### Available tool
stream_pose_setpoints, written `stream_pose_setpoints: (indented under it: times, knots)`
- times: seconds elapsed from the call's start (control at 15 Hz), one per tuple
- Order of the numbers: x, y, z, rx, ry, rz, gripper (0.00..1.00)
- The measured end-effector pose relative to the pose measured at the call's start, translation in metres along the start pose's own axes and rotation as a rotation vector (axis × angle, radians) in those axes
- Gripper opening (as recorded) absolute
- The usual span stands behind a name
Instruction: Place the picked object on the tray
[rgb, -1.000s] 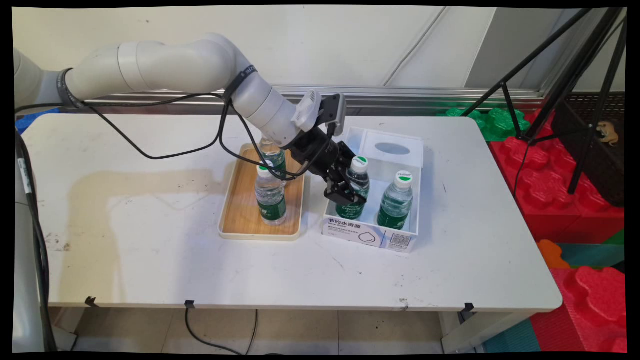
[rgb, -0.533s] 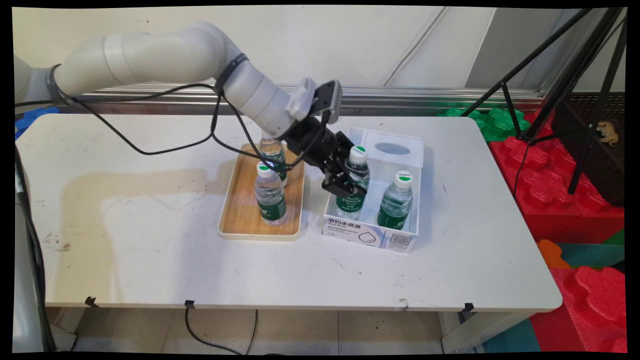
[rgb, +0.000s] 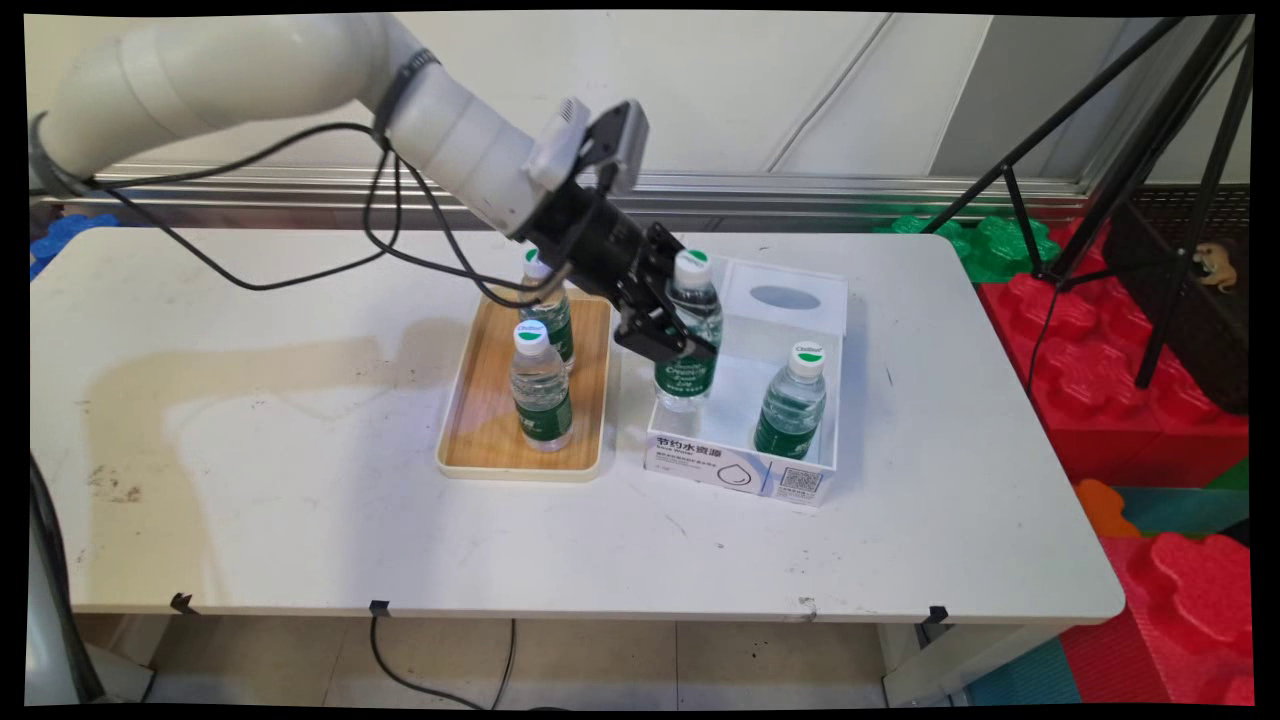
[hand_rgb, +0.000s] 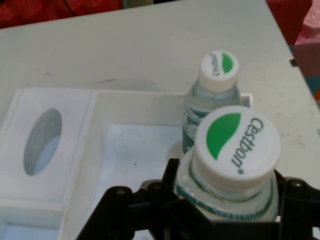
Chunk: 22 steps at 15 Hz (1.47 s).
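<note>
My gripper (rgb: 672, 335) is shut on a clear water bottle (rgb: 688, 340) with a green label and a white cap, held above the left side of a white cardboard box (rgb: 740, 470). In the hand view the held bottle's cap (hand_rgb: 235, 142) fills the lower right, with the black fingers (hand_rgb: 170, 185) clamped round its body. A second bottle (rgb: 792, 400) stands upright in the box's right side, seen in the hand view as the bottle (hand_rgb: 212, 90) beyond the held one. Two more bottles (rgb: 540, 385) stand on a wooden tray (rgb: 480, 440) left of the box.
The box's lid (rgb: 785, 297) with an oval hole lies closed over its far part. Black cables (rgb: 400, 250) hang from the arm over the tray. A black tripod (rgb: 1150, 200) and red and green foam blocks (rgb: 1150, 400) stand off the table's right edge.
The gripper has risen with the bottle, lifting it at the box's left side. The other bottles have not moved.
</note>
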Motion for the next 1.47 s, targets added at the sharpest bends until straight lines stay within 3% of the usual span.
stream_pose_setpoints:
  times: [0.53, 1.07, 1.47]
  knots:
    - [0.012, 0.016, -0.068, 0.005, 0.033, 0.007, 0.0]
    - [0.019, 0.024, -0.138, 0.039, 0.061, -0.005, 0.0]
    - [0.011, 0.015, -0.197, 0.114, 0.051, -0.048, 0.0]
